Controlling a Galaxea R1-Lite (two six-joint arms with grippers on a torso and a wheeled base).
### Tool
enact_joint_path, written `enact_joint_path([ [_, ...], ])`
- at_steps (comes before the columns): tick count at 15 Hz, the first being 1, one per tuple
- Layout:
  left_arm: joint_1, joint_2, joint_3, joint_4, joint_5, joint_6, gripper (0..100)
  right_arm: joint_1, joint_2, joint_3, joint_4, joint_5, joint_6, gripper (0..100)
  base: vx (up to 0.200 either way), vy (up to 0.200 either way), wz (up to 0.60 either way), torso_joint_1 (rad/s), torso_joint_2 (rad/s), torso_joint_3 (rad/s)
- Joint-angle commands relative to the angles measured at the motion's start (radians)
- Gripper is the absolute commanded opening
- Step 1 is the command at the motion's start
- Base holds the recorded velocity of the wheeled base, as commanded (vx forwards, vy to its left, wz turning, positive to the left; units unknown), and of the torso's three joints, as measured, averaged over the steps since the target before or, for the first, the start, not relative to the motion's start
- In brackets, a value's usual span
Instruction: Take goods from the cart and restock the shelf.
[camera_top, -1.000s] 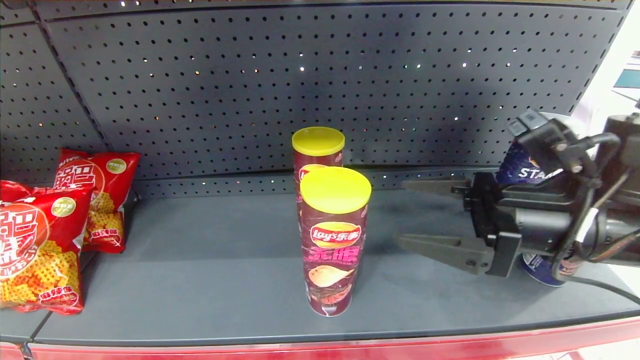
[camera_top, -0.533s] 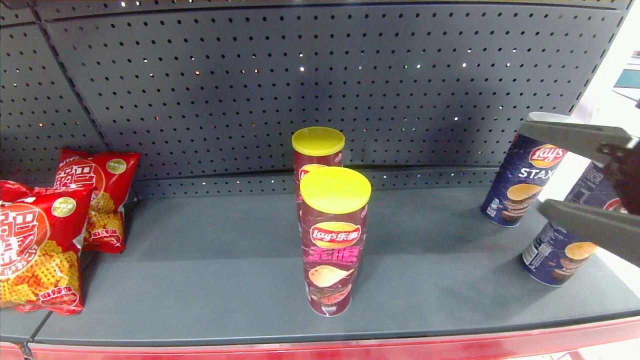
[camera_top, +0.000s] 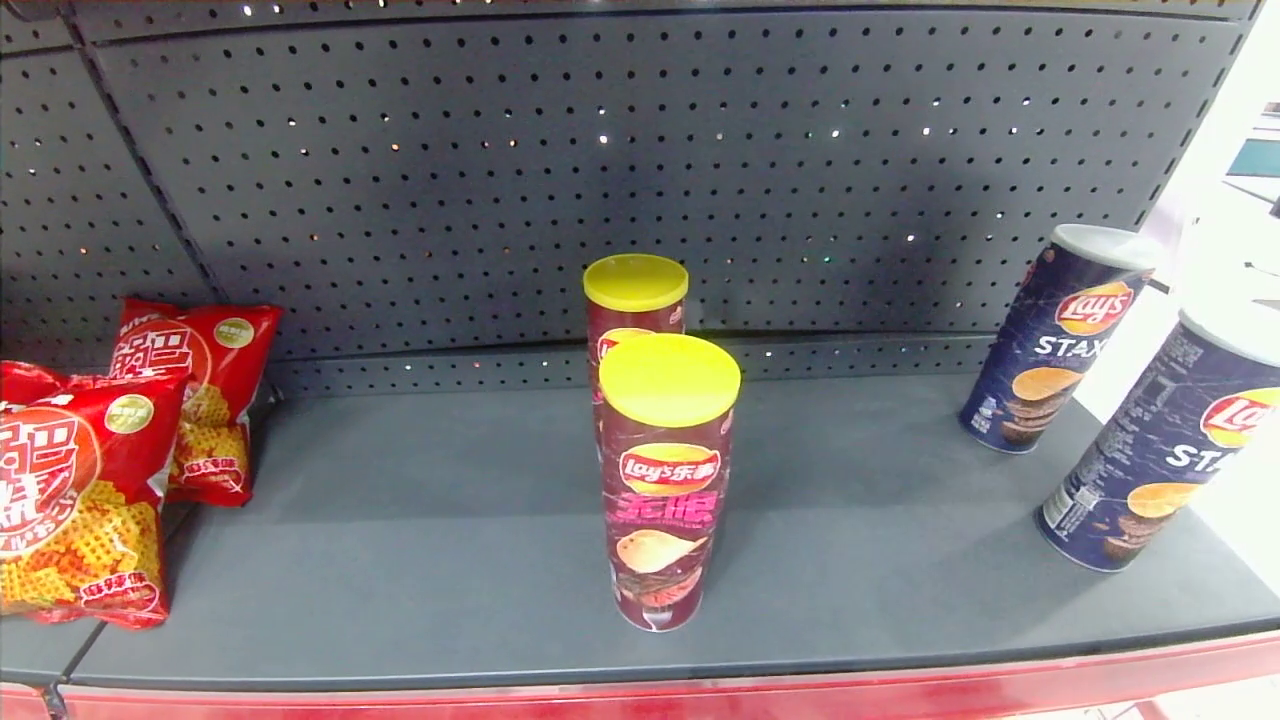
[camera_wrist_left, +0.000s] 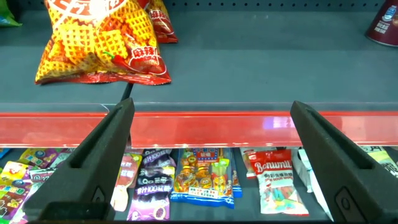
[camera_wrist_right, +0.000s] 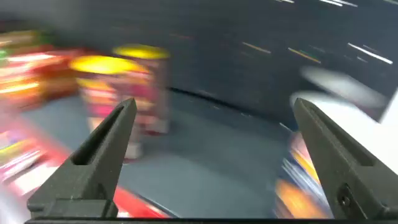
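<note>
at the left of the shelf (camera_top: 450, 560) two red snack bags (camera_top: 80, 490) lie one behind the other. the left gripper (camera_wrist_left: 211, 106) hangs in front of the red price rail (camera_wrist_left: 211, 129) near them, its fingers wide apart with nothing between. mid-shelf stand two maroon cans (camera_top: 665, 490), yellow-lidded and upright, one close behind the other. the right gripper (camera_wrist_right: 214, 102) faces the shelf, likewise spread and empty. at the right end two blue cans (camera_top: 1060, 340) stand a little apart.

with both pincers free, we judge the step in hand to be a trip to the cart for the next item. to do it well we would keep the fingers open, swing wide of the blue cans, and set the next can upright in the bare stretch between maroon and blue.

the front bag is cut by the head view's left edge, the front blue can by its right. the rear maroon can is half hidden behind its mate. what the cart holds we cannot tell.
</note>
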Motion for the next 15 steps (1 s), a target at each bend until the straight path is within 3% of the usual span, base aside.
enact_joint_path([
  [1,0.0,0.001,0.0,0.0,0.0,0.0,100,-0.106,-0.216,0.166,0.048,-0.039,0.03,100,0.0,0.0,0.0,0.0,0.0,0.0],
  [3,0.0,0.001,0.0,0.0,0.0,0.0,100,-0.122,-0.292,0.191,0.223,-0.051,0.041,100,0.0,0.0,0.0,0.0,0.0,0.0],
  [4,0.0,0.001,0.0,0.0,0.0,0.0,100,-0.069,-0.344,0.197,0.349,-0.108,0.027,100,0.0,0.0,0.0,0.0,0.0,0.0],
  [5,0.0,0.001,0.0,0.0,0.0,0.0,100,-0.073,-0.341,0.197,0.381,-0.185,0.03,100,0.0,0.0,0.0,0.0,0.0,0.0],
  [7,0.0,0.0,0.0,0.0,0.0,0.0,100,-0.076,-0.341,0.205,0.381,-0.221,0.039,100,0.0,0.0,0.0,0.0,0.0,0.0],
  [9,0.0,0.001,0.0,0.0,0.0,0.0,100,-0.076,-0.341,0.36,0.277,-0.224,0.048,100,0.0,0.0,0.0,0.0,0.0,0.0],
  [11,0.0,0.001,0.0,0.0,0.0,0.0,100,-0.076,-0.34,0.372,0.272,-0.231,0.047,100,0.0,0.0,0.0,0.0,0.0,0.0],
  [12,0.0,0.001,0.0,0.0,0.0,0.0,100,-0.115,-0.337,0.426,0.172,-0.232,0.048,100,0.0,0.0,0.0,0.0,0.0,0.0],
  [15,0.0,0.001,0.0,0.0,0.0,0.0,100,-0.234,-0.343,0.426,0.174,-0.203,0.015,100,0.0,0.0,0.0,0.0,0.0,0.0],
])
